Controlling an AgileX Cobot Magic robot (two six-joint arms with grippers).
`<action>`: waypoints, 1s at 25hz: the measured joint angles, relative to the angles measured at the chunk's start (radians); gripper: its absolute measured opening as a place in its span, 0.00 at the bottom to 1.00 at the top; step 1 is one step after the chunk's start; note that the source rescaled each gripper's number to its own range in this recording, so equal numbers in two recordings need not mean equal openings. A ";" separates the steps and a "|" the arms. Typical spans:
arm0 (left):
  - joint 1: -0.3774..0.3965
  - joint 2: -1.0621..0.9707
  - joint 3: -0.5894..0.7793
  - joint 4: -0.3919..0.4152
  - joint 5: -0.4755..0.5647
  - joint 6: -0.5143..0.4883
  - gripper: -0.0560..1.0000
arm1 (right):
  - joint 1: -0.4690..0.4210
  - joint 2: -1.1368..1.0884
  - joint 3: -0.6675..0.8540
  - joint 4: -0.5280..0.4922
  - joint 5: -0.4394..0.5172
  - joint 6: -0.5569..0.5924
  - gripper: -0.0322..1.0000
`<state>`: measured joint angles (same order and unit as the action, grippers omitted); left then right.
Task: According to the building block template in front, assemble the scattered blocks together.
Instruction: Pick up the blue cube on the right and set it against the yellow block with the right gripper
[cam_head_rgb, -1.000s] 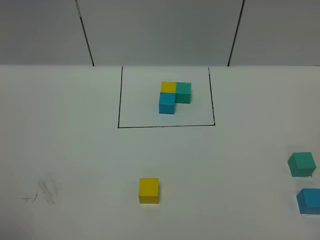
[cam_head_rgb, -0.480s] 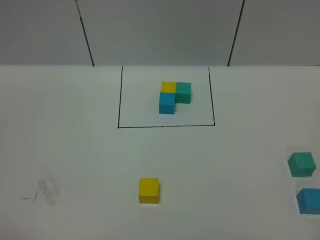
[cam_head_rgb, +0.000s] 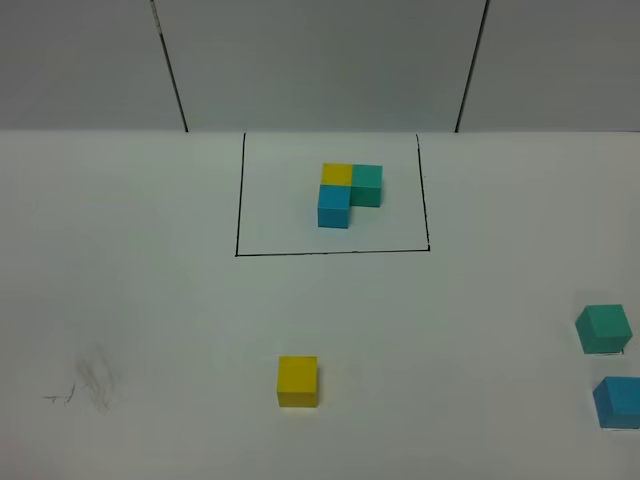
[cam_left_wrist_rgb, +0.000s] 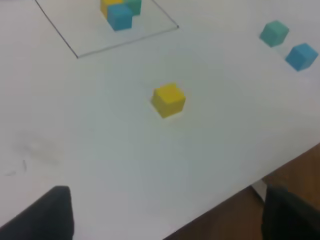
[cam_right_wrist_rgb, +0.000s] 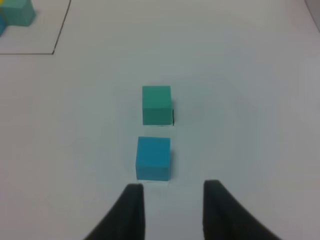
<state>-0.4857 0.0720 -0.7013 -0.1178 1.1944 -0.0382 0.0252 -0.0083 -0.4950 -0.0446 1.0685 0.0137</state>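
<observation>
The building block template (cam_head_rgb: 349, 195) is an L of yellow, teal-green and sky-blue cubes inside a black drawn rectangle at the back centre. The loose yellow cube (cam_head_rgb: 298, 381) sits at front centre. The loose teal-green cube (cam_head_rgb: 604, 329) and sky-blue cube (cam_head_rgb: 617, 402) sit at the far right, slightly apart. Neither gripper shows in the exterior view. My left gripper (cam_left_wrist_rgb: 165, 195) is open and empty, well back from the yellow cube (cam_left_wrist_rgb: 168, 99). My right gripper (cam_right_wrist_rgb: 172, 187) is open and empty, just short of the sky-blue cube (cam_right_wrist_rgb: 153, 157), with the teal-green cube (cam_right_wrist_rgb: 156, 104) beyond it.
The white table (cam_head_rgb: 150, 300) has faint pencil smudges (cam_head_rgb: 85, 385) at the front left. Its front edge, with brown floor (cam_left_wrist_rgb: 295, 170) beyond, shows in the left wrist view. A grey panelled wall (cam_head_rgb: 320, 60) stands behind the table.
</observation>
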 joint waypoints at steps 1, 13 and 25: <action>0.000 -0.005 0.022 0.003 -0.003 0.001 0.70 | 0.000 0.000 0.000 0.000 0.000 0.000 0.03; 0.000 -0.004 0.192 0.146 -0.118 0.000 0.70 | 0.000 0.000 0.000 0.000 0.000 0.000 0.03; 0.339 -0.076 0.196 0.147 -0.127 0.001 0.69 | 0.000 0.000 0.000 0.000 0.000 0.000 0.03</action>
<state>-0.1469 -0.0039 -0.5056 0.0290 1.0676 -0.0374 0.0252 -0.0083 -0.4950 -0.0446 1.0685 0.0137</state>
